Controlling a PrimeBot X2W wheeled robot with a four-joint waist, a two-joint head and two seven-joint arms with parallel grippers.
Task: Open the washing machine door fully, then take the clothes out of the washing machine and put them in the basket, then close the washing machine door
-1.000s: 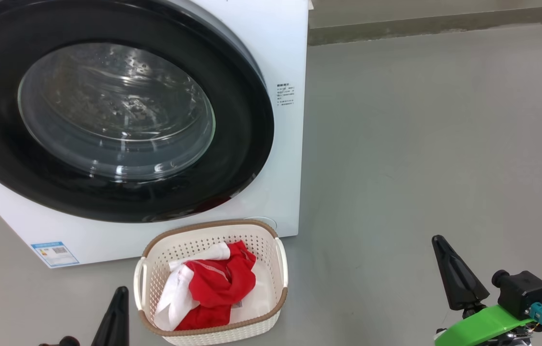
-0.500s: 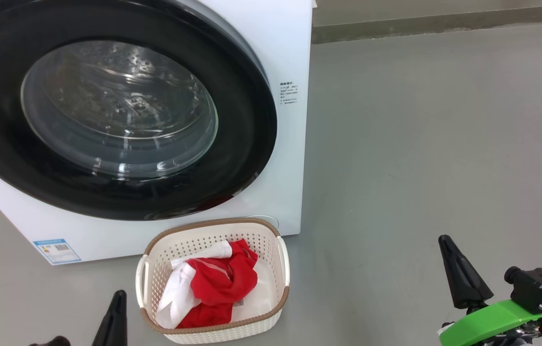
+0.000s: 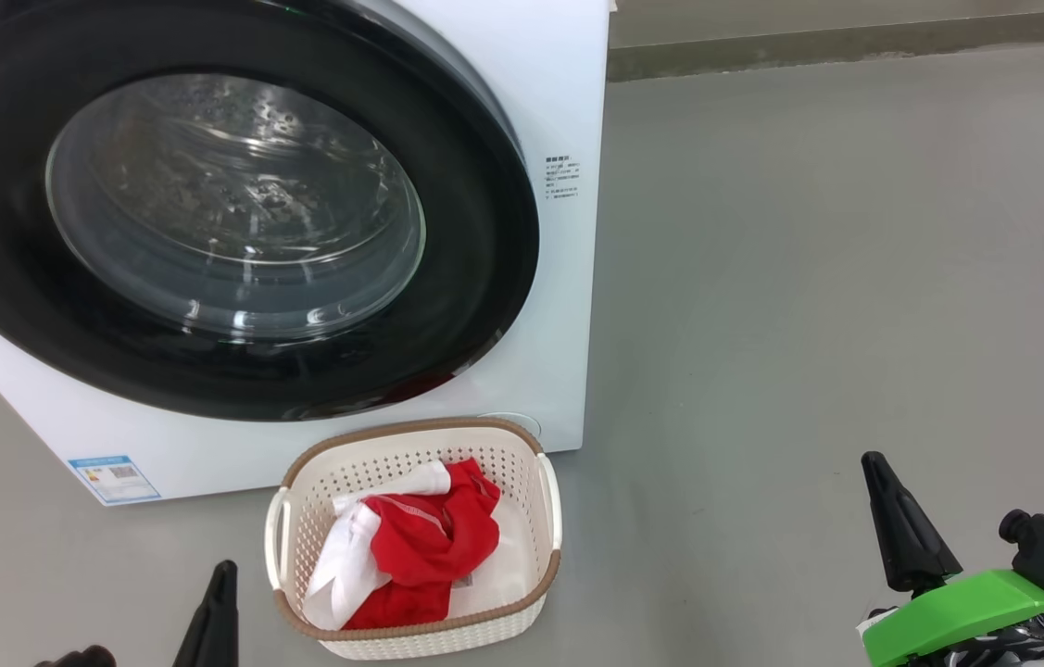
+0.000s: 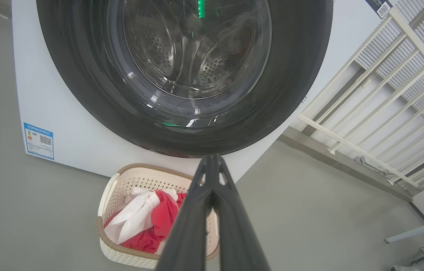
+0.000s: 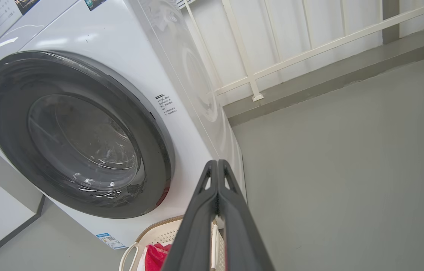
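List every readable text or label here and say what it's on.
None can be read as words.
Blue label, low on the washing machine front: too small.
Dark print block, right of the washing machine door: too small.
Control panel print, right wrist view: blurred.

Head view: the washing machine door runs off the top and left edges, glare on its glass blurs the drum behind, and the print on the blue label and the small black text is too small to read. The clothes lie heaped in the basket, hiding most of its bottom, so the garment count can't be told. Left wrist view: the left gripper blocks the basket's right side; right wrist view: the right gripper and the bottom edge leave just a corner of the basket.
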